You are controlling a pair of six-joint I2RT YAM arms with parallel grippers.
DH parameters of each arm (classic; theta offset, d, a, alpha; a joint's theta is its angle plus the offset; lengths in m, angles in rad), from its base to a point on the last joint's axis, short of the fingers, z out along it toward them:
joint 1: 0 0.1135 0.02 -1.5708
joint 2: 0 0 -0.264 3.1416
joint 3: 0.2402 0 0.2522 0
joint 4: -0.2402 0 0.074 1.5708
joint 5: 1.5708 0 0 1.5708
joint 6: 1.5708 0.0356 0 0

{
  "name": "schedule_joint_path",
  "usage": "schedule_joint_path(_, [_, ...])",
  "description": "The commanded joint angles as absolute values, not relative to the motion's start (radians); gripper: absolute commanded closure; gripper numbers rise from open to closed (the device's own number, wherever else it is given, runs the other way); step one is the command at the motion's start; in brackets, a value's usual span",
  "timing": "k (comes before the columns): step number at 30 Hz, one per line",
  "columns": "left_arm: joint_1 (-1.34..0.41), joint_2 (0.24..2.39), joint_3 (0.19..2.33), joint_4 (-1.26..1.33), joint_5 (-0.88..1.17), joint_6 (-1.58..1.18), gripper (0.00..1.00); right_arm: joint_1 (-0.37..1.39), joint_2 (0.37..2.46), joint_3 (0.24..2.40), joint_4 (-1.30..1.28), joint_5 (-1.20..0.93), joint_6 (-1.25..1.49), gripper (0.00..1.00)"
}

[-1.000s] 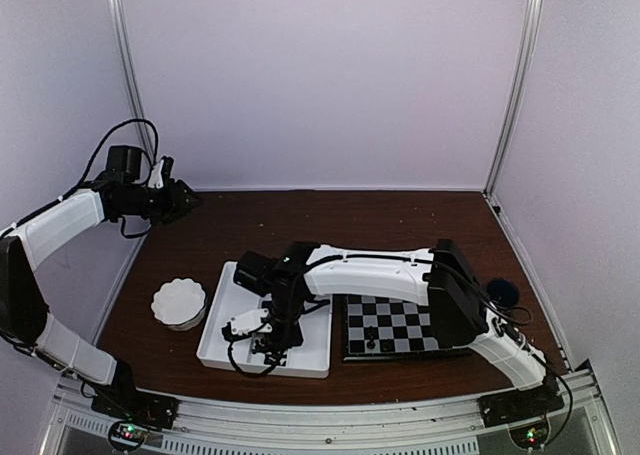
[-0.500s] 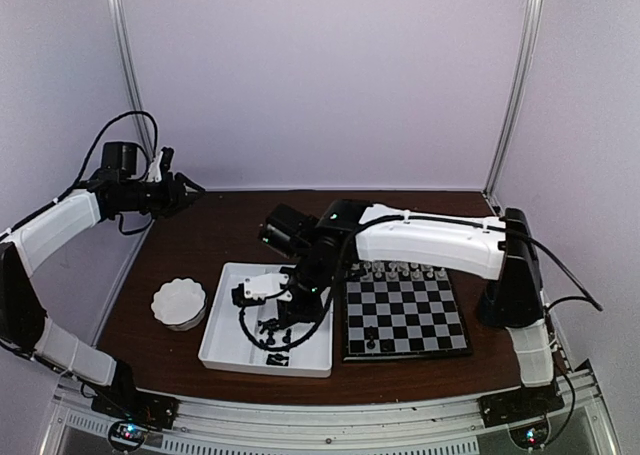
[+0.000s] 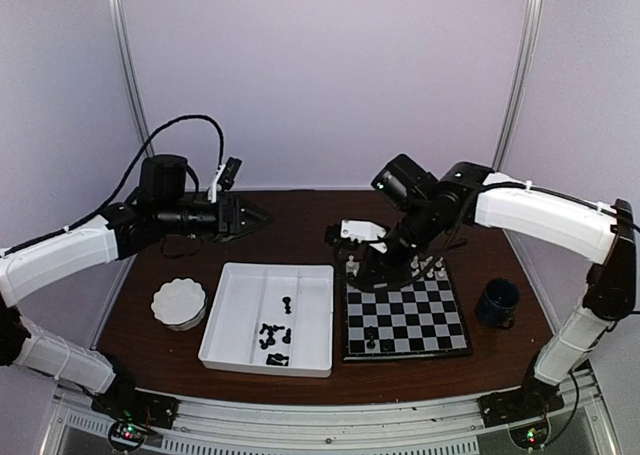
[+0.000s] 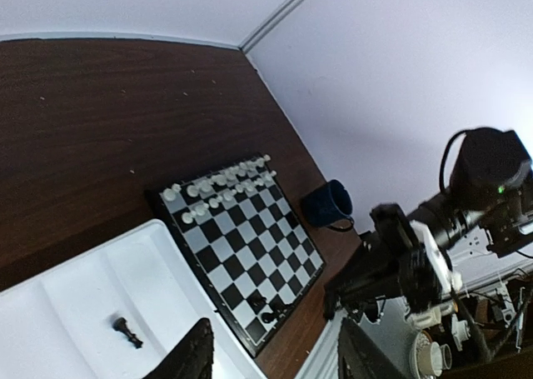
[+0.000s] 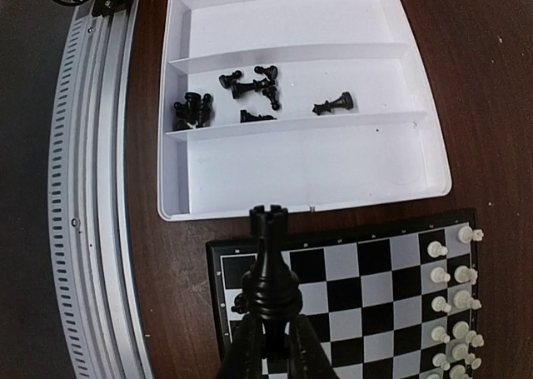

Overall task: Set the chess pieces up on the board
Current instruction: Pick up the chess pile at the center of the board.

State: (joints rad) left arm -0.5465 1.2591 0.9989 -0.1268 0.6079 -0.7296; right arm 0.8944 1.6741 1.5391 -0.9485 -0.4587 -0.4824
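Board (image 5: 358,264) beneath black rook (image 5: 268,266), head pointing away from the fingers

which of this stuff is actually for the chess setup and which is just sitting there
For the job: board, white pieces on it, black pieces in the tray, black piece in the right gripper.
Just lying about: bowl, mug.

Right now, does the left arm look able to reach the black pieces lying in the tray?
Probably yes. The left hand hovers open and empty beyond the tray, and the right hand is over the board, leaving the black pieces uncovered.
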Motion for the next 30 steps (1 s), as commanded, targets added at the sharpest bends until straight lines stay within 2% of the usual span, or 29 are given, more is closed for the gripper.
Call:
schedule_joint_path(1, [-0.693,1.292,0.953,0.038,0.569,-0.859,0.49,0.826,1.544,1.412,-0.908,-0.51,-0.457,0.94])
schedule_joint_path(6, [-0.819,1.398,0.953,0.142,0.602,-0.921,0.5,0.786,1.459,1.333,-0.894,-0.534,-0.45,0.94])
schedule_joint_path(12, [-0.906,1.513,1.051,0.158,0.631,-0.926,0.53,0.784,1.432,1.301,-0.883,-0.544,-0.444,0.93])
schedule_joint_path(22, [-0.921,1.612,1.082,0.266,0.662,-1.002,0.6,0.784,1.425,1.295,-0.89,-0.544,-0.453,0.92])
schedule_joint_path(30, [-0.927,1.658,1.106,0.276,0.688,-1.012,0.62,0.784,1.436,1.31,-0.899,-0.554,-0.454,0.91])
